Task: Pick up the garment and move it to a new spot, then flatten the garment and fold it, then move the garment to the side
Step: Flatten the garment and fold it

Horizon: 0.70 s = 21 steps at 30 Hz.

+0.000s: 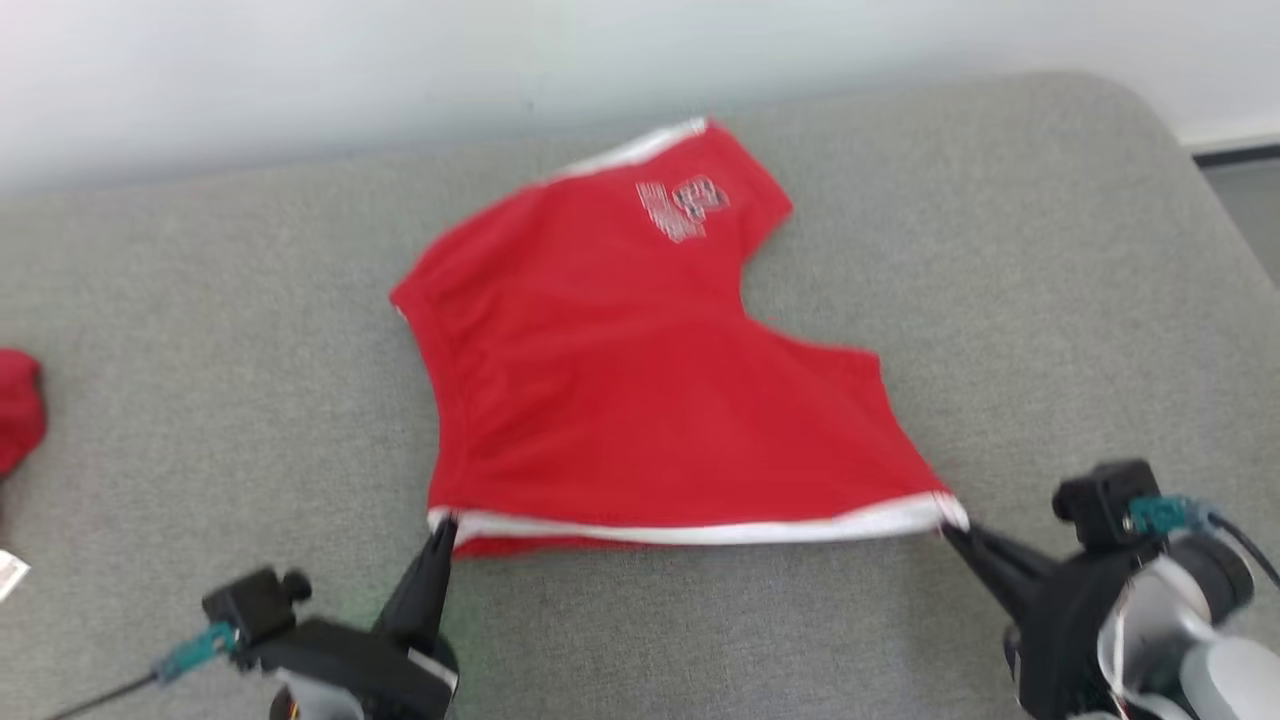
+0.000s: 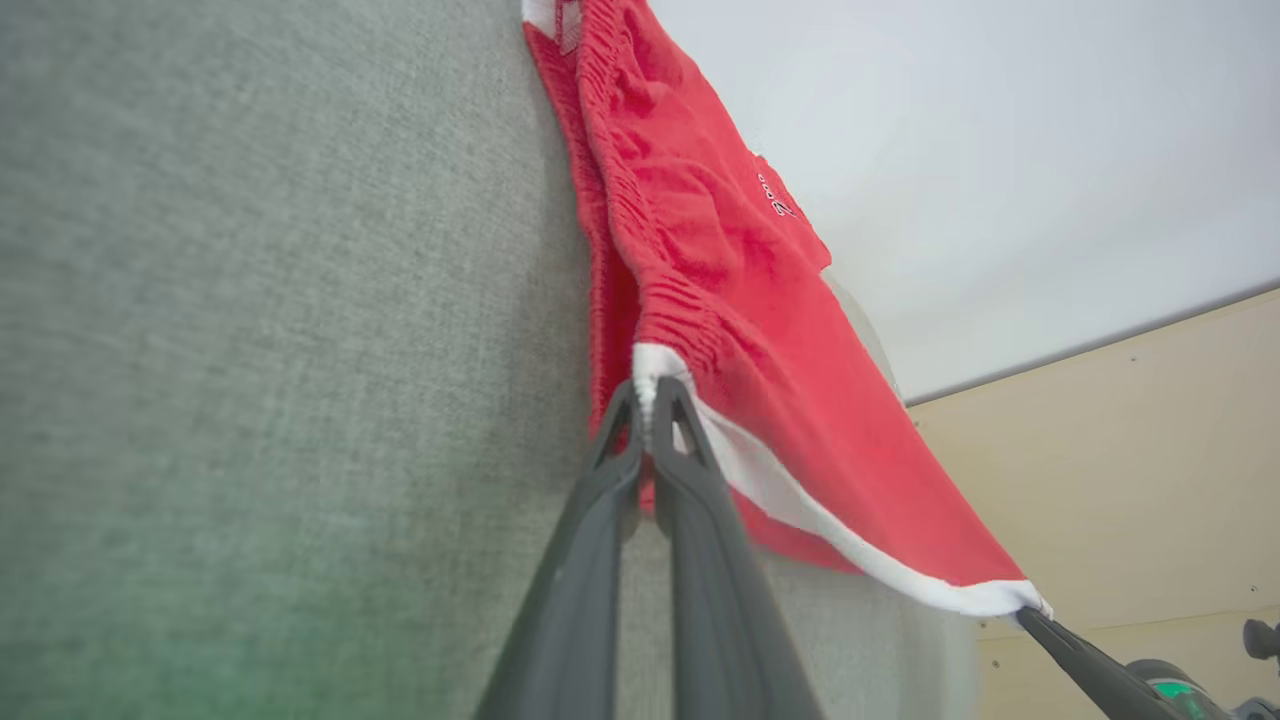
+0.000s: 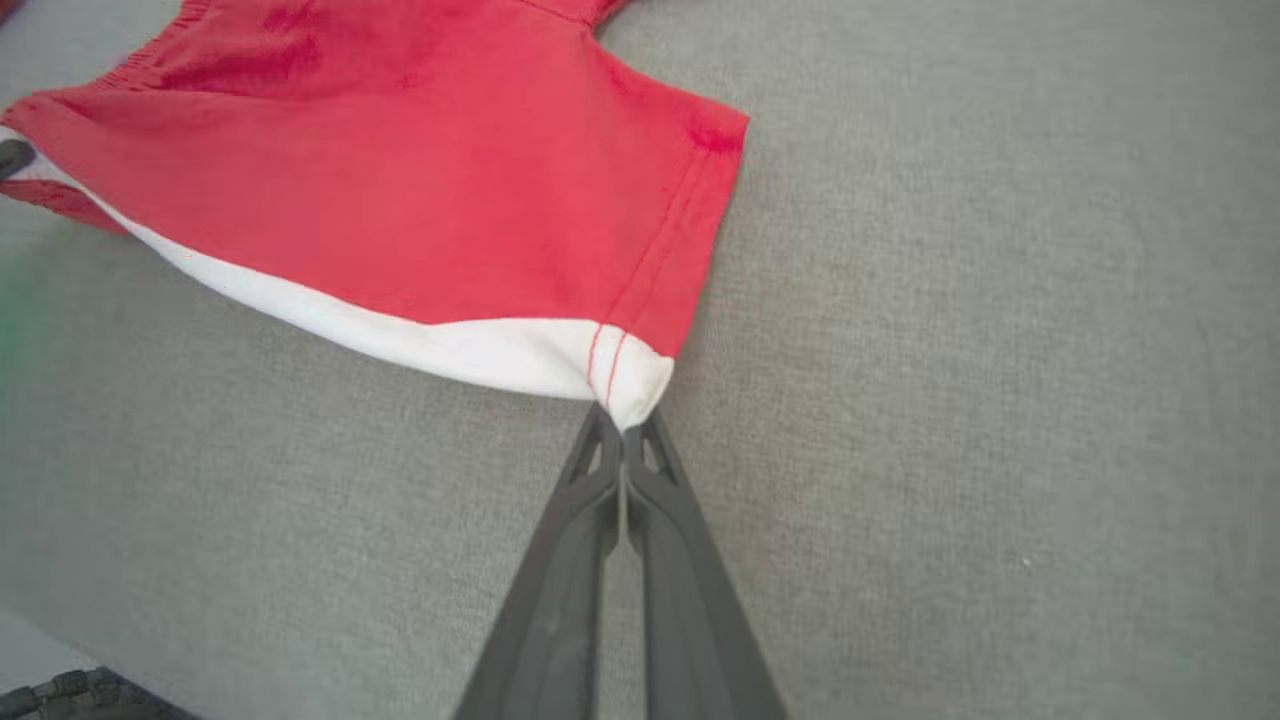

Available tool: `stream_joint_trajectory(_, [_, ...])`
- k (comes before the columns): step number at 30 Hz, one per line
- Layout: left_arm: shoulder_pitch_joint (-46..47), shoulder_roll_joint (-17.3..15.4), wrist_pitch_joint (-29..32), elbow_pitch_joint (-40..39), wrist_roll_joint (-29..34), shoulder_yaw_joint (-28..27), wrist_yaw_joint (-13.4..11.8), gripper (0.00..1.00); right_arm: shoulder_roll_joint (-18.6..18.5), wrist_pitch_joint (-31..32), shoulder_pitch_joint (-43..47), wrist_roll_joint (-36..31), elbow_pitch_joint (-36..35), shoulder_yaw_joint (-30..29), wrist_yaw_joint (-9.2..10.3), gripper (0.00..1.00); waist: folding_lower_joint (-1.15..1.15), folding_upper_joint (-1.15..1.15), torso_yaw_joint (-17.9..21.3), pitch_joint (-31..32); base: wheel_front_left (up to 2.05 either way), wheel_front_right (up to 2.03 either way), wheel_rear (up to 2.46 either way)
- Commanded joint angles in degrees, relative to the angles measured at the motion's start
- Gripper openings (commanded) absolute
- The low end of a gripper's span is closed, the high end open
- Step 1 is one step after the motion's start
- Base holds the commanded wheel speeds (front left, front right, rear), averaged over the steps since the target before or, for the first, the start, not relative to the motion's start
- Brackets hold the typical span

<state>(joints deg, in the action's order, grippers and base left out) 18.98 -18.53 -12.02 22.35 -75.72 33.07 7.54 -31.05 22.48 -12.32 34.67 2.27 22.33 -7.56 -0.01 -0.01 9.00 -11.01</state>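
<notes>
Red garment [image 1: 640, 400] with white trim, spread across the middle of the grey cushion [image 1: 200, 350], near hem stretched taut. Left gripper [image 1: 445, 525] pinched tight on the hem's left corner; right gripper [image 1: 950, 530] clamped on the right corner. Second red cloth [image 1: 18, 410] at the cushion's left edge, well apart.

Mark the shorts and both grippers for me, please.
shorts [image 1: 640, 400], head view, middle of the red cloth.
left gripper [image 2: 650, 392], left wrist view, between its fingertips, at the pinched hem corner.
right gripper [image 3: 622, 425], right wrist view, between its fingertips, at the other hem corner.
</notes>
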Motion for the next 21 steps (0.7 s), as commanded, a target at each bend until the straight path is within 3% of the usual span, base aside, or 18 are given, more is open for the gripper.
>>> stream_joint_trajectory(1, [-1.6,-0.7,-0.4,0.5,0.0,0.3,-0.1,0.00,-0.8,0.8,1.3,0.6,-0.5,0.2,0.12,0.00,0.01,0.01,-0.2,2.3,0.00,0.00,0.00])
stream_joint_trajectory(9, [-7.0,-3.5,-0.6,0.5,3.1,3.2,-0.1,0.00,-3.8,7.4,9.4,4.2,-2.9,-3.8,0.12,0.00,0.01,0.01,-0.4,4.3,0.00,0.00,0.00])
stream_joint_trajectory(21, [-15.8,-7.4,0.2,-4.0,5.6,7.0,-2.3,0.00,-3.7,16.2,23.9,5.6,-8.7,-13.4,0.16,0.00,0.01,0.01,-1.0,6.3,0.00,0.00,0.00])
